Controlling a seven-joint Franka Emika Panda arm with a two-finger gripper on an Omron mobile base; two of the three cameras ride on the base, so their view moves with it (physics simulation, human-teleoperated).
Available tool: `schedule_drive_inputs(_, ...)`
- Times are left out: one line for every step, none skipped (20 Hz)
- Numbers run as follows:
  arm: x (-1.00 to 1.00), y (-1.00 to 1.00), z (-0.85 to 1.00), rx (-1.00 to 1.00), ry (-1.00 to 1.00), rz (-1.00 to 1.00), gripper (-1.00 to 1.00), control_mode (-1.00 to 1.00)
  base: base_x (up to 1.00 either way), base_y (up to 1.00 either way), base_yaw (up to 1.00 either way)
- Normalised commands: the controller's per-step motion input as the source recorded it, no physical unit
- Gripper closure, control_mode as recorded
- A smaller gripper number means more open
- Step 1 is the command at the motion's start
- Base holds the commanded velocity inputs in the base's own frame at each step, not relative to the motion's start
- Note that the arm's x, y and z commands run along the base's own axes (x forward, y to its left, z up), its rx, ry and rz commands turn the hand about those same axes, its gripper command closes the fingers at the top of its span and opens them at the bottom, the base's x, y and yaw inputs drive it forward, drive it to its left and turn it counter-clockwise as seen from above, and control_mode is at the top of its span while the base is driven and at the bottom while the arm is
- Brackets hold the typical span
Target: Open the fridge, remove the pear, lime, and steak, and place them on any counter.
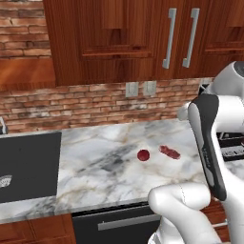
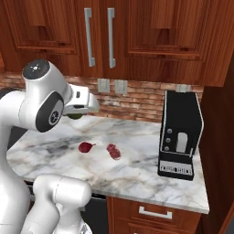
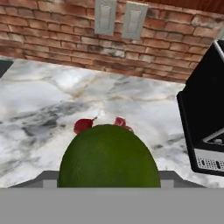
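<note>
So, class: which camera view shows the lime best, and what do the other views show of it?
The hand view: the lime sits large and close between the gripper's fingers. The right base view shows just a green sliver under the hand. In the left base view I cannot make it out.

Three cameras on one marble counter

Both base views look forward and down from behind the arm, left and right, sharing the pear, the steak and the brick wall. The hand view sits nearest, low over the counter, facing that wall, the lime close before it.
</note>
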Motion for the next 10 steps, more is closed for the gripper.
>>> schedule_drive_inputs(0.36, 0.0, -0.62, 0.0, 0.13, 0.0, 1.0, -1.0, 0.0, 0.0, 0.0)
schedule_drive_inputs(0.39, 0.0, -0.66, 0.0, 0.1, 0.0, 1.0, -1.0, 0.0, 0.0, 0.0)
schedule_drive_inputs(0.46, 0.0, -0.71, 0.0, 0.09, 0.0, 1.0, -1.0, 0.0, 0.0, 0.0)
schedule_drive_inputs(0.43, 0.0, -0.76, 0.0, 0.09, 0.0, 1.0, -1.0, 0.0, 0.0, 0.0)
schedule_drive_inputs(0.42, 0.05, -0.83, 0.0, 0.09, 0.0, 1.0, -1.0, 0.0, 0.0, 0.0)
schedule_drive_inputs(0.43, 0.09, -0.86, 0.0, 0.07, 0.0, 1.0, -1.0, 0.0, 0.0, 0.0)
schedule_drive_inputs(0.4, 0.1, -0.86, 0.0, 0.07, 0.0, 1.0, -1.0, 0.0, 0.0, 0.0)
schedule_drive_inputs(0.38, 0.06, -0.83, 0.0, 0.09, 0.0, 1.0, -1.0, 0.0, 0.0, 0.0)
schedule_drive_inputs(0.37, 0.05, -0.84, 0.0, 0.1, 0.0, 1.0, -1.0, 0.0, 0.0, 0.0)
schedule_drive_inputs(0.36, 0.0, -0.88, 0.0, 0.09, 0.0, 1.0, -1.0, 0.0, 0.0, 0.0)
